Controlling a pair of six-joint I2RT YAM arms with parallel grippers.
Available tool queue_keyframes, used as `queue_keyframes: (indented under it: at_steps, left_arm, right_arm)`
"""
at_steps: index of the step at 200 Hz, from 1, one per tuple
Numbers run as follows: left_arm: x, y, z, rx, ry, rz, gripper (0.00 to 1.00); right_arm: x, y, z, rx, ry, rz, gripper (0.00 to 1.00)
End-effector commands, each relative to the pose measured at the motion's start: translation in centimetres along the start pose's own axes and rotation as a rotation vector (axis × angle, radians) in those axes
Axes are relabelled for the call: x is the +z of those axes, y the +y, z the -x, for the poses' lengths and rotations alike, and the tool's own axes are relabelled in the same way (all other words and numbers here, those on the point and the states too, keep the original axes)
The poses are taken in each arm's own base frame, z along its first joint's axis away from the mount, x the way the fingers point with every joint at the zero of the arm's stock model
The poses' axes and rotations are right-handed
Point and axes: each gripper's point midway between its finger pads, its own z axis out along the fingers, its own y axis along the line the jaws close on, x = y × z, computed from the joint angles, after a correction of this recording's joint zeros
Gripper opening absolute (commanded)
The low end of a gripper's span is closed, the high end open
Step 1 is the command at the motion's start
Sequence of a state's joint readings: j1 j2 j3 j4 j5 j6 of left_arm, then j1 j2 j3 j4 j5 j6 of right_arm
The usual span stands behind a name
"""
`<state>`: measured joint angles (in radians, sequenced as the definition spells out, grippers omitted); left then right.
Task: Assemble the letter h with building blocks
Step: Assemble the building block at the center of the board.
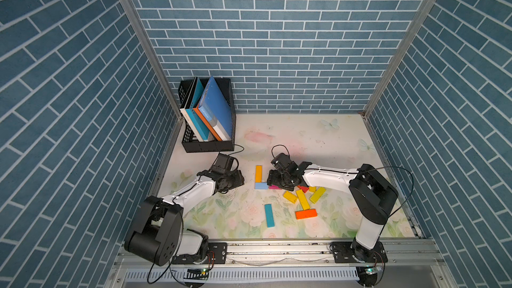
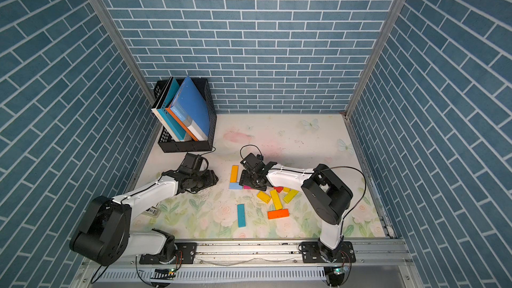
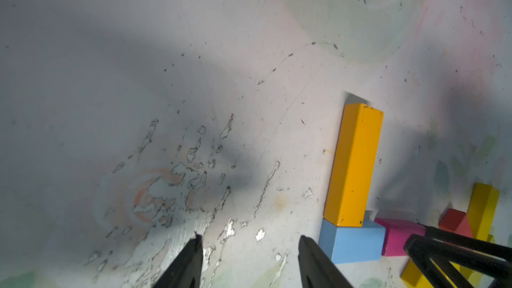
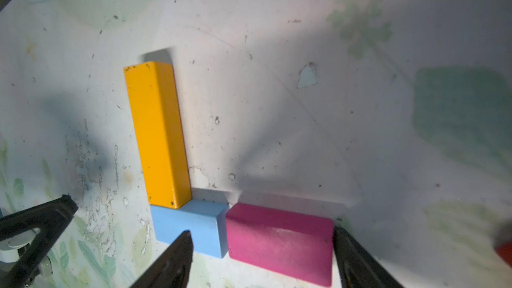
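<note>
A long amber block lies flat, its near end butting a short light blue block; together they make an L. A magenta block lies end to end with the light blue block. My right gripper is open and low over the magenta block, one fingertip above the light blue block and the other at the magenta block's far end. My left gripper is open and holds nothing, just left of the light blue block. Loose blocks lie in front: red, yellow, orange, teal.
A black file rack holding blue and orange books stands at the back left, behind my left arm. Blue brick-pattern walls enclose the floral table on three sides. A metal rail runs along the front edge.
</note>
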<state>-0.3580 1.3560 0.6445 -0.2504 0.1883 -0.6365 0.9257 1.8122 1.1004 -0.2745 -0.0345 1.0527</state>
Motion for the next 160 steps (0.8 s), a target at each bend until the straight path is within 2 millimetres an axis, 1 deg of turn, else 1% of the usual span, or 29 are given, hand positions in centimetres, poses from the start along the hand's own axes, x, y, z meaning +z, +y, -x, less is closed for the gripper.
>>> queue_keyframes:
  at_steps: [1,64,99,121,131,146,160]
  left_arm:
    - [-0.2,-0.4,0.3,0.013,-0.01,-0.008,0.61]
    - [0.0,-0.3,0.0,0.016,-0.004,-0.005,0.6]
    - [0.0,-0.4,0.0,0.021,-0.006,-0.003,0.6]
    - [-0.2,-0.5,0.0,0.025,-0.006,-0.003,0.6]
    - [-0.4,-0.6,0.1,0.031,-0.01,0.001,0.6]
    - [-0.9,-0.8,0.2,0.045,-0.029,0.01,0.6]
    - [-1.4,-0.9,-0.1,0.059,-0.04,0.022,0.61]
  right_arm:
    - [0.4,0.9,-0.1,0.031,0.006,0.019,0.8]
    - [0.6,0.7,0.1,0.031,-0.004,0.01,0.79]
    - [0.4,0.0,0.2,0.028,-0.016,-0.024,0.79]
    - [-0.5,-0.3,0.9,0.0,-0.045,-0.062,0.79]
    - [-1.3,-0.5,1.3,-0.029,-0.06,-0.09,0.79]
    - [-2.2,-1.3,1.1,-0.075,-0.061,-0.119,0.8]
    - [-3.0,-2.0,0.5,-0.119,-0.051,-0.126,0.8]
